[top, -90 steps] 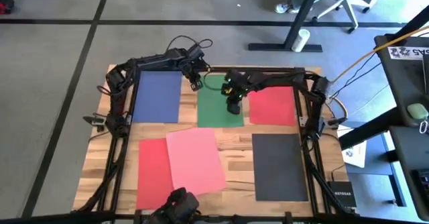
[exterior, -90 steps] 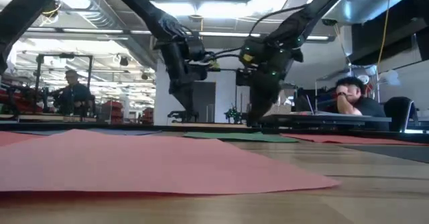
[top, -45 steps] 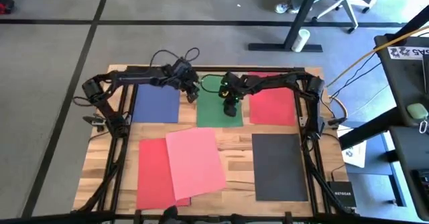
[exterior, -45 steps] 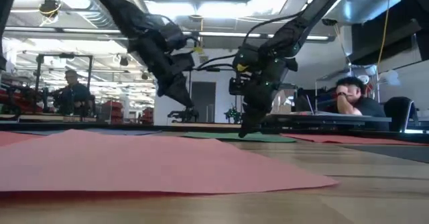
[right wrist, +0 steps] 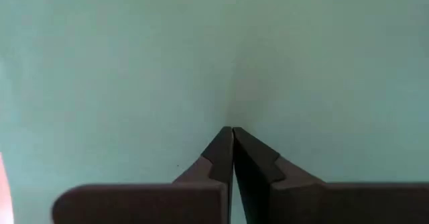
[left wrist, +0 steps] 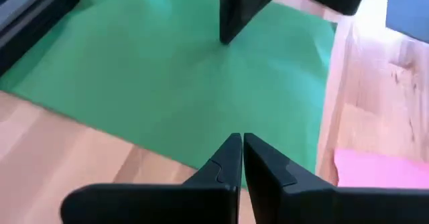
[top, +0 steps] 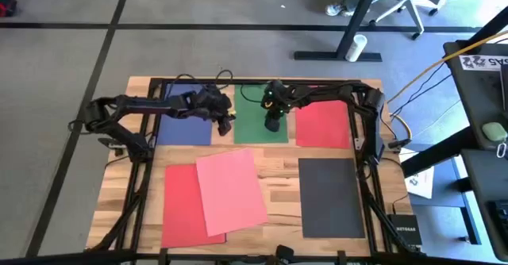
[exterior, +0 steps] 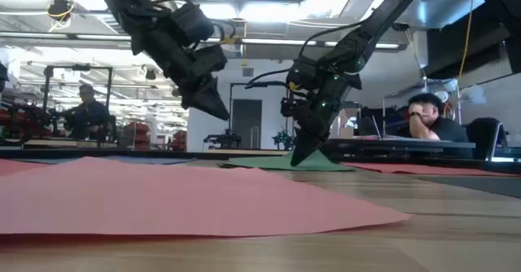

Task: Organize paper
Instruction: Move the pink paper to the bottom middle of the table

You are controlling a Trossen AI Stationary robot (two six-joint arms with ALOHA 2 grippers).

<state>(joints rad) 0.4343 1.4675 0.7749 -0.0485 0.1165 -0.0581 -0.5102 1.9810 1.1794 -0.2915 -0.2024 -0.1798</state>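
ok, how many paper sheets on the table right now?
6. Far row: blue paper sheet at left, green paper sheet in the middle, red paper sheet at right. Near row: second red sheet, salmon pink sheet overlapping it, dark grey sheet. More may lie hidden underneath.

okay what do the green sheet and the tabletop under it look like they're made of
The green sheet looks like plain matte paper or thin card: flat, evenly coloured, no gloss, with a crisp thin edge. It shows no print or texture, so its exact stock is open. The tabletop looks like light wood, probably butcher-block or laminate: parallel planks with visible grain and a smooth, faintly satin finish.
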